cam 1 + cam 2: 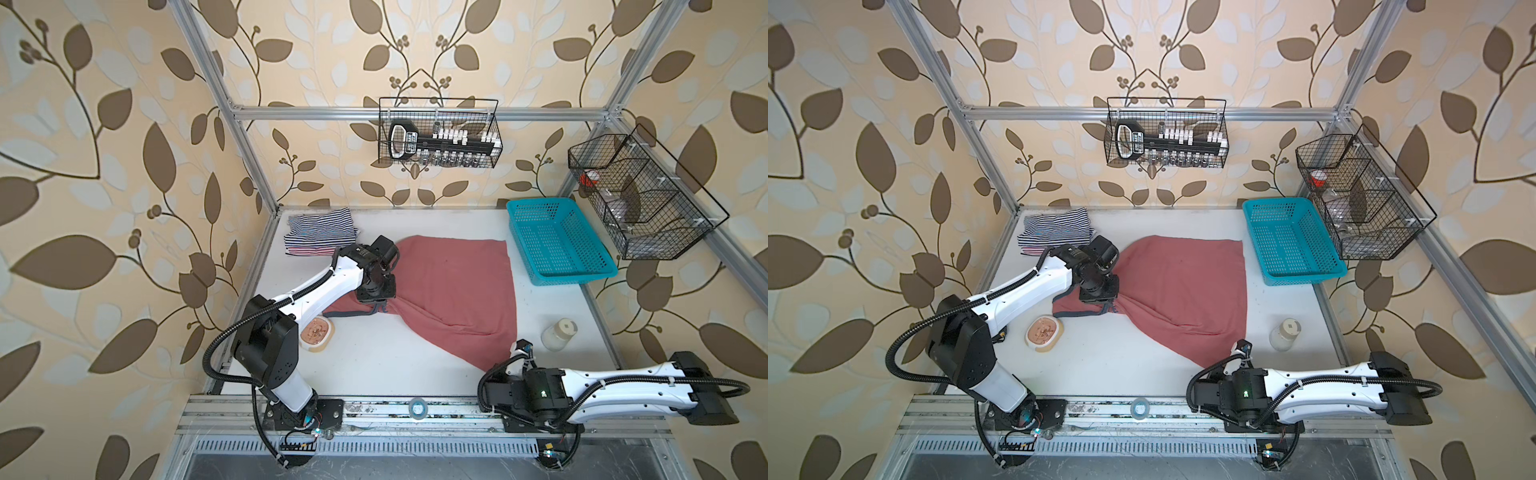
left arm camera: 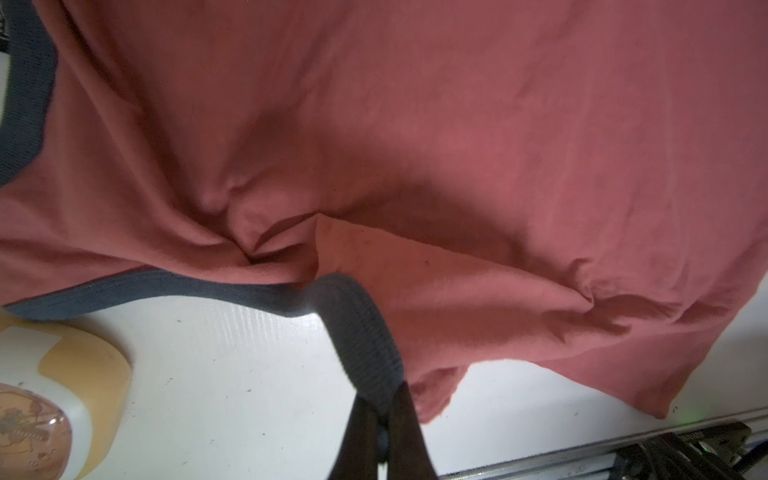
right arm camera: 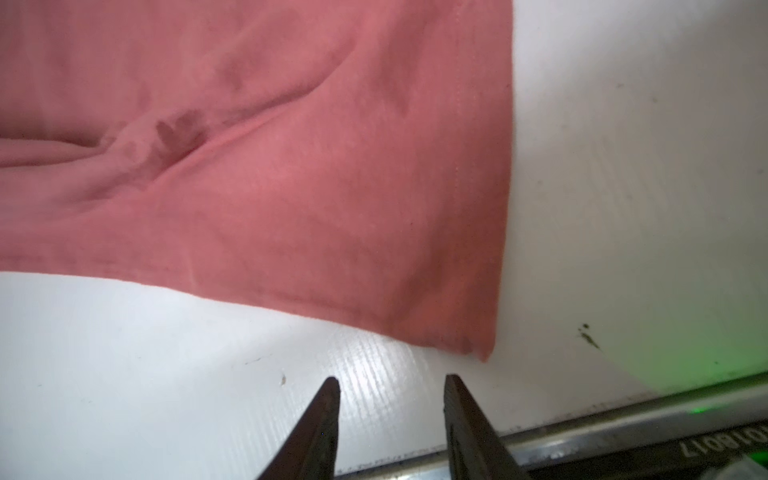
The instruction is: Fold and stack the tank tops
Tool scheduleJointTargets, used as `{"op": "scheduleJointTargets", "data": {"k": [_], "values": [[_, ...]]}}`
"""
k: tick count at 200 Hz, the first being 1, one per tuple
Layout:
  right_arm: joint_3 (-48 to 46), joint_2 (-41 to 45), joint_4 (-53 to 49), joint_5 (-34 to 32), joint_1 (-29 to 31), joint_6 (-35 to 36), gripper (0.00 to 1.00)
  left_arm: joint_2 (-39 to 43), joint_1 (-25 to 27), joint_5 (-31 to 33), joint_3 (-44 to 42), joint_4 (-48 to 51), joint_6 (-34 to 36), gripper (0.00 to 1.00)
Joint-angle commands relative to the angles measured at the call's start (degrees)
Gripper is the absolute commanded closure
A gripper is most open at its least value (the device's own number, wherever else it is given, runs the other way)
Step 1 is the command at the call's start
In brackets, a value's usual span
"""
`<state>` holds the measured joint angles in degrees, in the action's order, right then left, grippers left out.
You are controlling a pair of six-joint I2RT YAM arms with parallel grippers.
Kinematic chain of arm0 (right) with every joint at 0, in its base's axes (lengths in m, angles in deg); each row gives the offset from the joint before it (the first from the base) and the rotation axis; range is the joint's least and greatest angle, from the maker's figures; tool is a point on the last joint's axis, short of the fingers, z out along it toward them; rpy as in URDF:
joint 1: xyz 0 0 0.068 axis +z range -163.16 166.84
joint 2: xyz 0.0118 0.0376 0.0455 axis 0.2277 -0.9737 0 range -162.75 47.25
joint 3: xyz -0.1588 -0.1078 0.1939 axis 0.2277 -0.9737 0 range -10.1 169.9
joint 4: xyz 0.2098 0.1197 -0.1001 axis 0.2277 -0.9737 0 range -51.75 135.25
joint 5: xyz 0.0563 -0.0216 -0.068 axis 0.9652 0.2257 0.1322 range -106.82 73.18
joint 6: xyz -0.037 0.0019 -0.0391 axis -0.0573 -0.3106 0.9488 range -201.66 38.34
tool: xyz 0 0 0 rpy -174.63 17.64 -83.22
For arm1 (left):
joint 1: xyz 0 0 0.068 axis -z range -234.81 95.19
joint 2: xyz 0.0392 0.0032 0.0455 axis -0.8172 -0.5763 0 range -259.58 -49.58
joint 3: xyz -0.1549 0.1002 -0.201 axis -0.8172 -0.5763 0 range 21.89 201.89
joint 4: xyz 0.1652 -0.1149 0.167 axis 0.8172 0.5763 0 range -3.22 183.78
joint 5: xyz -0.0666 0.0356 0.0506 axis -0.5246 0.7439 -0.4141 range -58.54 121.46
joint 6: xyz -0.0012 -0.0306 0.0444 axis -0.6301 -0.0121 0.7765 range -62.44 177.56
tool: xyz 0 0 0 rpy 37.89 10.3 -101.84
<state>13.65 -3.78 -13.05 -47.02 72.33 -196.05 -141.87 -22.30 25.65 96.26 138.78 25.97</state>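
Note:
The dusty red tank top [image 1: 453, 291] [image 1: 1183, 291] lies spread on the white table, its body fanning toward the back right. My left gripper [image 1: 379, 308] [image 1: 1106, 309] is shut on its grey-blue trim strap [image 2: 365, 332]; in the left wrist view the fingers [image 2: 409, 432] pinch the trim well above the table. My right gripper [image 1: 521, 347] [image 3: 392, 384] stands open and empty, just short of the top's near hem corner [image 3: 478, 345]. A folded navy-white striped tank top [image 1: 322, 226] rests on a red-white striped one [image 1: 305, 250] at the back left.
A teal basket [image 1: 557, 241] stands at the back right. A lidded jar [image 1: 559, 334] is near the right edge. A round beige pad [image 1: 318, 332] lies by the left arm. A tape roll [image 1: 417, 409] sits on the front rail. Wire baskets [image 1: 440, 133] hang on the walls.

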Motion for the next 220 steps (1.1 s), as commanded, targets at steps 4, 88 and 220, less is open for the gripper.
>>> {"op": "scheduleJointTargets", "data": {"k": [4,88,220], "values": [[0.17,-5.59,-12.89,5.05,0.04,-38.65,0.59,1.48,-0.58,-2.48,-0.34,0.2,0.64,1.0],[-2.75,-8.5,-7.2,4.23,-0.24,-40.0,0.54,4.57,-0.48,-3.69,-2.81,-0.07,1.03,1.0],[-3.44,-13.06,-2.9,2.07,-4.08,-37.45,0.78,6.33,-0.48,-3.35,-3.88,0.11,1.27,1.0]]}}
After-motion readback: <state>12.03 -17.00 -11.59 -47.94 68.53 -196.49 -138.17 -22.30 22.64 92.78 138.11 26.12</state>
